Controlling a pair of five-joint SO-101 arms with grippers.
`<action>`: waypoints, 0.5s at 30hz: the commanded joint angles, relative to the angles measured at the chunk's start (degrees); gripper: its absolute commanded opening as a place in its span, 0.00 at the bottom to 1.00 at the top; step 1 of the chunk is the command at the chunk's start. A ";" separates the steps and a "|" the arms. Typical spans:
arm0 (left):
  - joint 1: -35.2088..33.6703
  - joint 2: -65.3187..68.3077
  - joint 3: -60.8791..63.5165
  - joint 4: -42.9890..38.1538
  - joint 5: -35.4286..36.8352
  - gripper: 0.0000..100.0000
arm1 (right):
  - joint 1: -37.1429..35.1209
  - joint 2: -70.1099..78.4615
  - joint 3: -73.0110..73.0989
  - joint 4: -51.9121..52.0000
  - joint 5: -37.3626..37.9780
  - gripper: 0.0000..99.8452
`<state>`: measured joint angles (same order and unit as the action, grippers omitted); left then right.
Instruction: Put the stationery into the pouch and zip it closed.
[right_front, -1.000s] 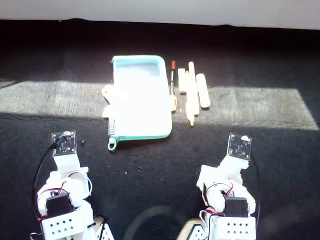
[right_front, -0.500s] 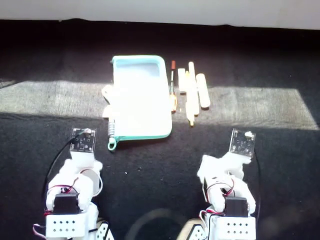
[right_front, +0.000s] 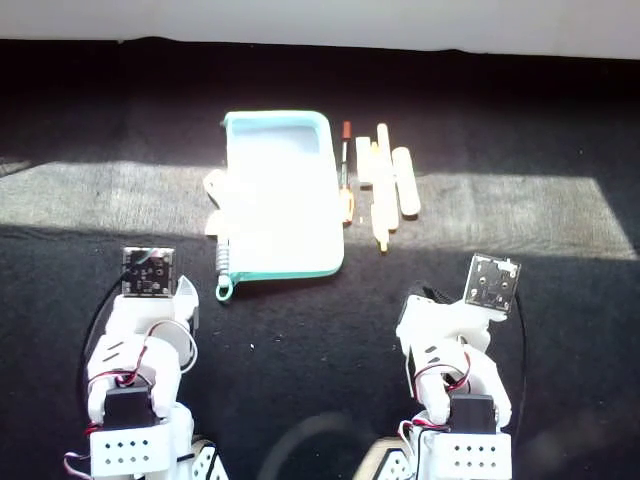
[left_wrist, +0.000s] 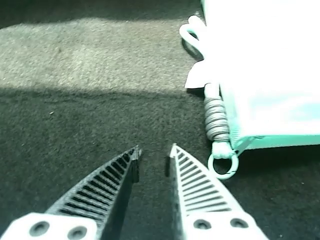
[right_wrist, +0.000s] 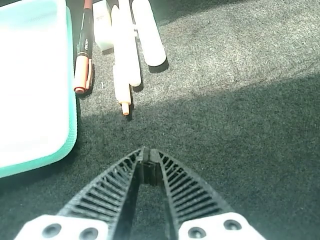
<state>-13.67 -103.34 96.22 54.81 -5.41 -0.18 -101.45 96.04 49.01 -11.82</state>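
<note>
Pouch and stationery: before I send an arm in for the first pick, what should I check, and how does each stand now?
1. Gap in the left tool: ok, tips apart, nothing between them.
2. Gap in the right tool: not ok, tips shut together; open it first.
3. All stationery out in the open: ok, it lies in a row beside the pouch, none gripped.
4. Pouch mouth open: cannot tell.
5. The zip ring free: ok, it lies at the pouch corner, near the left tool, untouched.
</note>
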 joint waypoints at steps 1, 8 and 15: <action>-2.33 -0.22 1.01 0.26 0.18 0.16 | -0.31 0.04 7.87 -0.57 -0.53 0.11; -2.15 0.04 1.01 0.26 0.09 0.16 | -0.31 0.57 7.87 -0.57 -0.26 0.20; -2.15 0.04 1.01 0.26 0.09 0.16 | -0.75 -0.04 3.30 1.54 10.02 0.17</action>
<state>-15.25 -103.34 96.22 54.90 -5.41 -0.44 -101.19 96.04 50.42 -5.67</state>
